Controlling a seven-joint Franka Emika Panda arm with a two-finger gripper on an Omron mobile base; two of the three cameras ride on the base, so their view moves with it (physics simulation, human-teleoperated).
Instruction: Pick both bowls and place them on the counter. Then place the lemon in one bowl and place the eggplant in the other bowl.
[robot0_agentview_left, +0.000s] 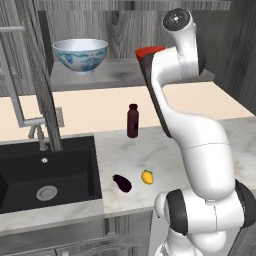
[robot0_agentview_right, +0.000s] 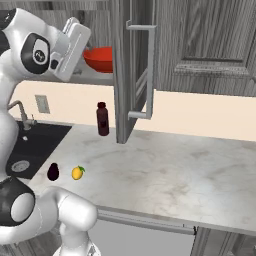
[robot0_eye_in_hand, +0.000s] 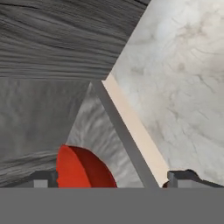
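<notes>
The plain red bowl sits on the dark grey shelf, just ahead of my open gripper and nearer its left fingertip. My arm partly hides the red bowl; my hand is right beside the red bowl. At the shelf's left end stands the white floral bowl. On the marbled counter, near its front edge, lie the dark eggplant and the yellow lemon, close together. Eggplant and lemon also show beside my arm.
A dark maroon bottle stands upright on the counter below the shelf. The black sink with its faucet lies to the left. An open cabinet door hangs right of the red bowl.
</notes>
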